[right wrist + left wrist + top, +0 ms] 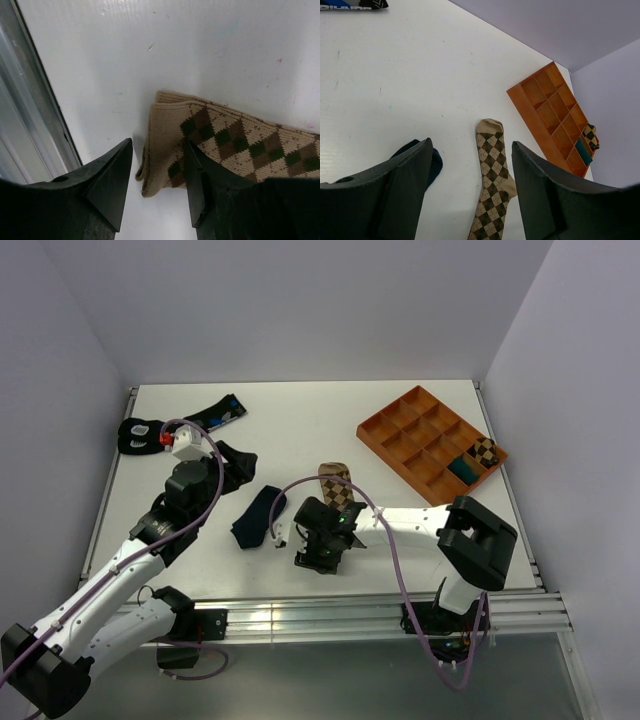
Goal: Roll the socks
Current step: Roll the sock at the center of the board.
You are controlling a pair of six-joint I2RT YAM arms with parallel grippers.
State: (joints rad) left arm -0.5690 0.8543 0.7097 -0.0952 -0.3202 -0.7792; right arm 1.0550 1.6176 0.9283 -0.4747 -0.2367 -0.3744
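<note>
jaws apart at the first fold

the right gripper stood jaws apart astride the tan argyle sock, its cuff doubled over near the front of the table, likely seeding the roll. the left gripper, apart and empty, hovered beside the navy sock.

Left arm rises diagonally from the near-left corner; the left claw is raised and angled downward, jaws parted. Right arm bends at the elbow and runs leftward; the right claw points steeply down, jaws likewise apart.
</note>
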